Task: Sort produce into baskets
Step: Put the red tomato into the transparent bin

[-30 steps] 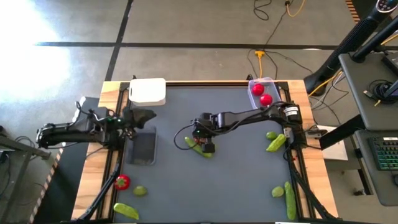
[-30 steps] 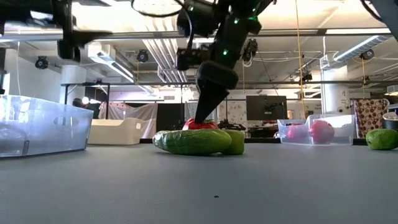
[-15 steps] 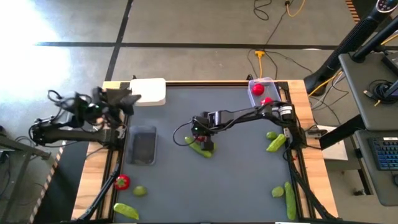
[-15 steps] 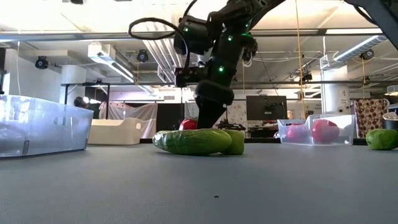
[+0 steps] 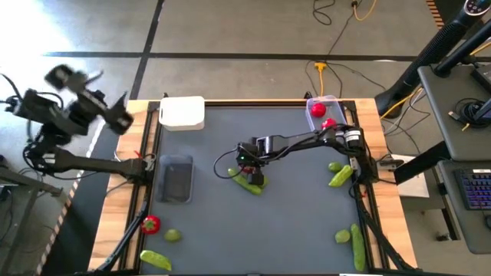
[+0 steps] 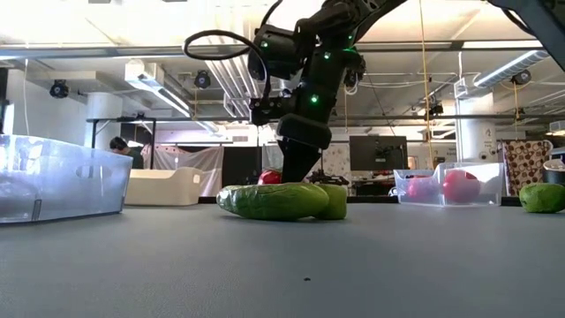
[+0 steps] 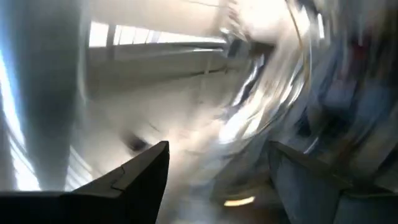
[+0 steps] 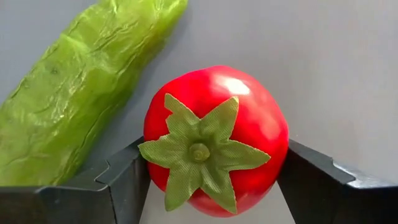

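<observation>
Right tool (image 8: 211,180) grips glossy round tomato (image 8: 217,137) beside wrinkled pod (image 8: 81,93).

Dark tabletop (image 5: 291,222) with wood edges. On it: white tub (image 5: 182,113), clear tub (image 5: 325,113), grey tray (image 5: 177,179). Pods, tomatoes, green balls scattered around.

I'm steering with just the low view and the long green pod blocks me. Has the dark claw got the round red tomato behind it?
Observer: Yes. The right wrist view shows the right gripper with both fingers touching the sides of the round red tomato with a green star top.
Operator: Is the pod caught too?
Observer: No, the long green pod lies beside it, outside the fingers.
Operator: Where's the other arm?
Observer: From above, the left gripper is raised beyond the table's left edge.
</observation>
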### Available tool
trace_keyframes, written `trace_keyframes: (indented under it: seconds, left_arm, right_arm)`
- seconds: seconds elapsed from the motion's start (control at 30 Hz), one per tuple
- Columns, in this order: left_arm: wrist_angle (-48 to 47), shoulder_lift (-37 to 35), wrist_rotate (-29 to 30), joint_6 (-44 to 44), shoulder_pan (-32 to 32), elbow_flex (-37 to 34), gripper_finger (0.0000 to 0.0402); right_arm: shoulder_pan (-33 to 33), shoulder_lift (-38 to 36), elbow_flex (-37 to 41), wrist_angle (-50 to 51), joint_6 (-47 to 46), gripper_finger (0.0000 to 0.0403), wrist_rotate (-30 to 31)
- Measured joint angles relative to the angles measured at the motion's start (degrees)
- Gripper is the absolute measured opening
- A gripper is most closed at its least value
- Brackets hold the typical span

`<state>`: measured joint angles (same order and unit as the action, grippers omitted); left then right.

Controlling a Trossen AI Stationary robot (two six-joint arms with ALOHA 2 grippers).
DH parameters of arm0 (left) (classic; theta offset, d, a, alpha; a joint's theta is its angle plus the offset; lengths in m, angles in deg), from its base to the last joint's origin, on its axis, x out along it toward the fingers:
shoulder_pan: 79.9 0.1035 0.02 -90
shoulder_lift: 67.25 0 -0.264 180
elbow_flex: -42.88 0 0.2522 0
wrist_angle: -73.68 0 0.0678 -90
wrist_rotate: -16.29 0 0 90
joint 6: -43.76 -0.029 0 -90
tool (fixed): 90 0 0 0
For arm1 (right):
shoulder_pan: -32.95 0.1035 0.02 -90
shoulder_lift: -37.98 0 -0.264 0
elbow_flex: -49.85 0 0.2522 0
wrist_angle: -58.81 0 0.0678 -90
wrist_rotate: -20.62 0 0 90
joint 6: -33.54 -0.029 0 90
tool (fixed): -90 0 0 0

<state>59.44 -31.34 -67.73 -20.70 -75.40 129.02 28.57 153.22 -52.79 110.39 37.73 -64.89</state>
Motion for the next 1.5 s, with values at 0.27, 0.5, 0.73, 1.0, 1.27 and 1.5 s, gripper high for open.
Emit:
trace_keyframes:
  seconds: [0.27,0.5,0.73,1.0,1.27,1.5]
  left_arm:
    - [-24.69,0.53,7.09,40.02,0.0,1.75,0.0253]
    - [-28.41,-1.38,-30.26,51.7,-0.07,-14.46,0.0253]
    - [-1.95,-1.63,-50.45,63.44,-0.35,-37.57,0.0253]
    - [34.79,1.31,-43.81,81.29,-0.37,-57.95,0.0253]
    - [48.68,1.83,-41.04,96.51,-0.46,-67.41,0.0253]
    - [48.69,2.42,-40.83,100.57,-2.71,-68.48,0.0253]
  right_arm:
    - [-1.7,-2.83,0.06,2.01,-4.29,0.0283,0.0]
    - [-5.49,-10.55,0.28,6.01,-7.87,0.0282,0.09]
    - [-11.14,-21.02,0.57,18.99,-14.15,0.0281,8.05]
    - [-22.85,-27.78,1.28,34.85,-25.18,0.028,14.3]
    - [-37.58,-27.48,6.77,38.38,-28.02,0.0281,10.69]
    - [-44.59,-26.95,15.2,35.1,-27.13,0.0285,2.56]
